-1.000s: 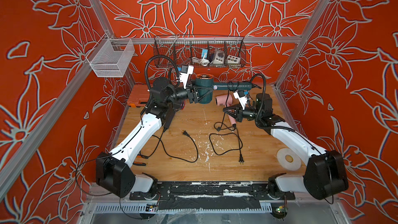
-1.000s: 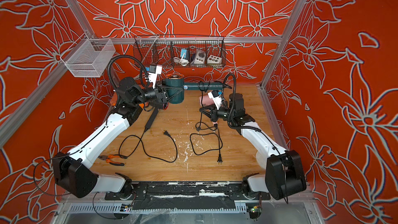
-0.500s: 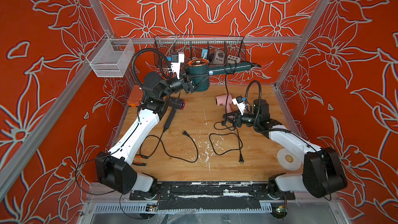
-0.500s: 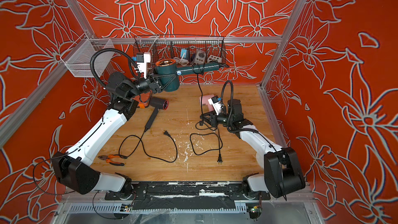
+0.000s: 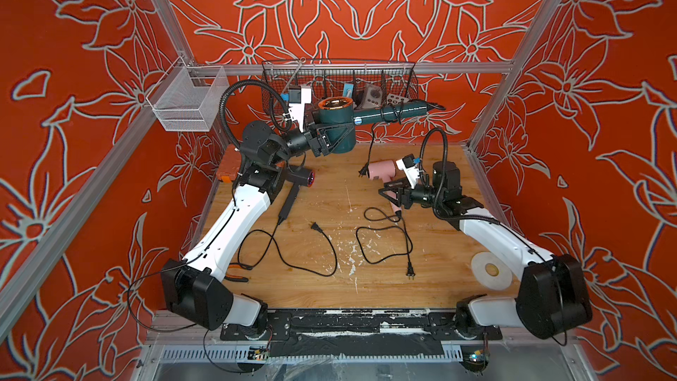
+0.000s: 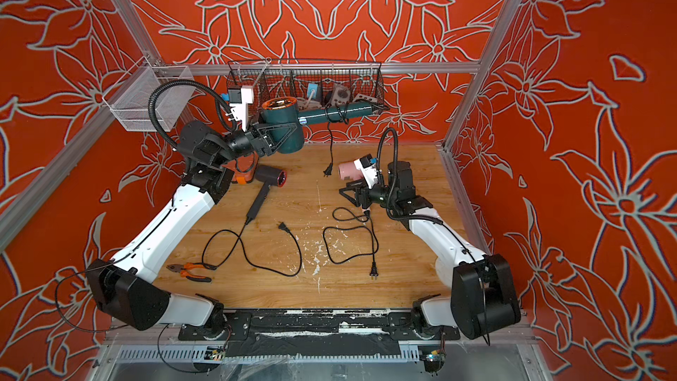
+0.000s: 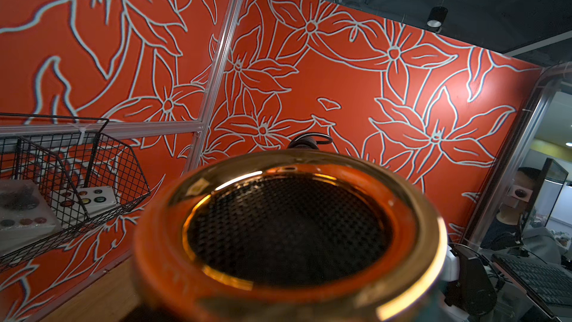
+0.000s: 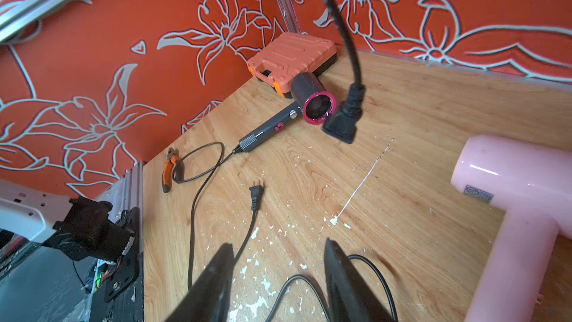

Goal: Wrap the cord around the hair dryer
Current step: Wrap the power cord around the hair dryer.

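My left gripper (image 5: 329, 133) (image 6: 279, 134) is shut on the barrel of the teal hair dryer (image 5: 339, 124) (image 6: 287, 124) and holds it in the air in front of the back basket. The dryer's copper-ringed mesh end (image 7: 288, 227) fills the left wrist view and hides the jaws. Its black cord (image 5: 390, 115) (image 6: 339, 113) is looped round the handle. The tail hangs down with the plug (image 5: 363, 171) (image 6: 327, 170) (image 8: 340, 119) free above the table. My right gripper (image 5: 388, 192) (image 6: 348, 192) (image 8: 278, 244) is open and low over the table, holding nothing.
A pink hair dryer (image 5: 381, 170) (image 8: 510, 187) lies beside the right gripper, its cord (image 5: 384, 236) loose on the wood. Left lie a grey hair dryer (image 5: 300, 177) (image 8: 309, 97), an orange case (image 8: 291, 54) and pliers (image 6: 190, 271). A tape roll (image 5: 491, 269) sits front right.
The left arm lifted the teal dryer up and back toward the wire basket. The right gripper let go of the cord and opened; the plug now hangs free.
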You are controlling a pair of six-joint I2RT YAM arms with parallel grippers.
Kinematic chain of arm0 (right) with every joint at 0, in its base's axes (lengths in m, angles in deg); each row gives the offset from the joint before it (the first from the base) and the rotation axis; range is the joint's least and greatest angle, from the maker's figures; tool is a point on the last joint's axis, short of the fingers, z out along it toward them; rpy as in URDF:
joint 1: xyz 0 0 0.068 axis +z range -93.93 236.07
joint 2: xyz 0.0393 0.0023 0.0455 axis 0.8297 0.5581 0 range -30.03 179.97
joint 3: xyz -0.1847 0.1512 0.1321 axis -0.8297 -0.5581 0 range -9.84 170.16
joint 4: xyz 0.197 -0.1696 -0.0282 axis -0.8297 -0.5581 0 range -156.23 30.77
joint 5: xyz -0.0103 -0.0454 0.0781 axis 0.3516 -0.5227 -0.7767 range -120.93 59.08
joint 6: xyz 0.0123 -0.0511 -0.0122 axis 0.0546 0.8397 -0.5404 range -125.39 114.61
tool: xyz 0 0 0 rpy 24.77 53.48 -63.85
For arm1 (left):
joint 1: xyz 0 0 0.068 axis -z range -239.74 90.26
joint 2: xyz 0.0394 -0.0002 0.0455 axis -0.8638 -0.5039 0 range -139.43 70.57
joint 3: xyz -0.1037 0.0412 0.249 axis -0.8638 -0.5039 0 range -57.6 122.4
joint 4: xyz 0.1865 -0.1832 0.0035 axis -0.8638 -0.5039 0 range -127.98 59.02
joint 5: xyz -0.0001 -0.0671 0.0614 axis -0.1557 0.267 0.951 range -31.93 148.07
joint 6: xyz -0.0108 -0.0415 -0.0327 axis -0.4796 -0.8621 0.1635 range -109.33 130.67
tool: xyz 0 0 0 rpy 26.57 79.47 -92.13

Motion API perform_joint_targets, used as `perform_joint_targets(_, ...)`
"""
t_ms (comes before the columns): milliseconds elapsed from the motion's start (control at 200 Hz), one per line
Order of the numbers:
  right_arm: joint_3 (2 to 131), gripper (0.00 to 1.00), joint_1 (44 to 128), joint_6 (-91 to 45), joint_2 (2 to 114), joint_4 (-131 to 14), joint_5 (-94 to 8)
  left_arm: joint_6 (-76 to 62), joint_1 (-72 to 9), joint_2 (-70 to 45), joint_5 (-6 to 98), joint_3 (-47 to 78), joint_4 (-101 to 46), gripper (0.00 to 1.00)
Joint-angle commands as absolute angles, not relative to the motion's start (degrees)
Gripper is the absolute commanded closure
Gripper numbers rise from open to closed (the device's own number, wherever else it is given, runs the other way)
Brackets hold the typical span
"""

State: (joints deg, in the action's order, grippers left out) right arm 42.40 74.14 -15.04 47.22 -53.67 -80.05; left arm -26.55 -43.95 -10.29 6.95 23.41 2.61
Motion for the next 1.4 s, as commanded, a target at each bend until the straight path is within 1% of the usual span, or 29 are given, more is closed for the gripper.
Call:
perform_joint_targets(0, 43.86, 0.47, 74.44, -14.46, 46.57, -50.62, -77.42, -27.39, -44.19, -8.5, 7.27, 26.12, 7.49, 1.0)
perform_joint_targets(190, 43.48, 0.45, 74.44, -13.8, 45.43, -46.4, -70.29, -27.96, -44.19, -8.74, 7.35, 27.2, 7.64, 1.0)
perform_joint_targets(380, 45.79, 0.45, 74.44, -15.25, 49.22, -43.32, -71.37, -29.46, -44.19, -8.75, 7.35, 27.48, 9.01, 1.0)
perform_joint_targets(410, 45.79, 0.48, 74.44, -16.04, 50.05, -41.81, -72.12, -29.46, -44.19, -8.66, 7.42, 27.33, 9.01, 1.0)
perform_joint_targets(425, 45.86, 0.51, 74.44, -16.44, 50.42, -41.21, -72.45, -29.5, -44.2, -8.63, 7.44, 27.31, 9.02, 1.0)
perform_joint_targets(520, 46.06, 0.77, 74.69, -18.96, 52.5, -38.31, -74.71, -29.33, -44.19, -8.37, 7.44, 27.22, 8.76, 1.0)
perform_joint_targets(535, 45.79, 0.79, 74.77, -19.45, 52.78, -37.69, -75.07, -29.26, -44.19, -8.29, 7.44, 27.22, 8.74, 1.0)
perform_joint_targets(570, 45.39, 0.81, 75.01, -20.61, 53.4, -35.89, -75.85, -29.17, -44.19, -8.2, 7.44, 27.22, 8.62, 1.0)
perform_joint_targets(646, 44.87, 0.76, 76.13, -23.67, 55.3, -30.49, -77.69, -29.43, -44.19, -8.34, 7.4, 27.38, 8.97, 1.0)
perform_joint_targets(751, 45.58, 0.75, 77.83, -24.76, 57.81, -27.53, -76.51, -30.55, -44.19, -8.8, 7.49, 27.61, 10.06, 1.0)
perform_joint_targets(791, 45.72, 0.69, 78.19, -25.14, 58.55, -26.07, -75.93, -30.64, -44.19, -8.85, 7.4, 27.76, 10.0, 1.0)
perform_joint_targets(856, 46.16, 0.55, 78.78, -26.14, 59.52, -23.61, -76.49, -30.49, -44.19, -8.59, 7.22, 27.83, 9.53, 1.0)
perform_joint_targets(936, 47.71, 0.49, 79.82, -25.88, 60.4, -23.65, -78.51, -29.79, -44.19, -8.29, 7.01, 28.01, 8.6, 1.0)
perform_joint_targets(1051, 48.04, 0.47, 81.02, -25.85, 60.75, -22.8, -80.35, -29.5, -44.19, -7.98, 6.89, 28.01, 8.25, 1.0)
perform_joint_targets(1126, 47.29, 0.46, 81.2, -27.49, 61.04, -19.99, -81.12, -29.65, -44.19, -7.91, 6.96, 27.92, 8.31, 1.0)
perform_joint_targets(1196, 47.23, 0.47, 81.44, -27.11, 61.12, -20.72, -80.76, -30.01, -44.19, -7.91, 7.0, 27.92, 8.65, 1.0)
perform_joint_targets(1236, 47.28, 0.49, 81.61, -26.9, 61.28, -21.17, -80.76, -30.07, -44.19, -7.91, 7.0, 27.92, 8.75, 1.0)
perform_joint_targets(1256, 47.41, 0.52, 81.71, -26.76, 61.38, -21.52, -80.79, -30.03, -44.2, -7.91, 7.0, 27.92, 8.75, 1.0)
perform_joint_targets(1296, 47.46, 0.59, 81.81, -26.45, 61.46, -22.41, -80.81, -29.88, -44.19, -7.91, 7.05, 28.03, 8.54, 1.0)
perform_joint_targets(1361, 46.79, 0.74, 82.0, -25.8, 61.11, -23.62, -80.2, -29.31, -44.19, -7.78, 7.09, 28.17, 7.99, 1.0)
perform_joint_targets(1396, 45.78, 0.78, 82.0, -25.89, 60.69, -23.33, -79.82, -28.84, -44.27, -7.74, 7.0, 28.38, 7.43, 1.0)
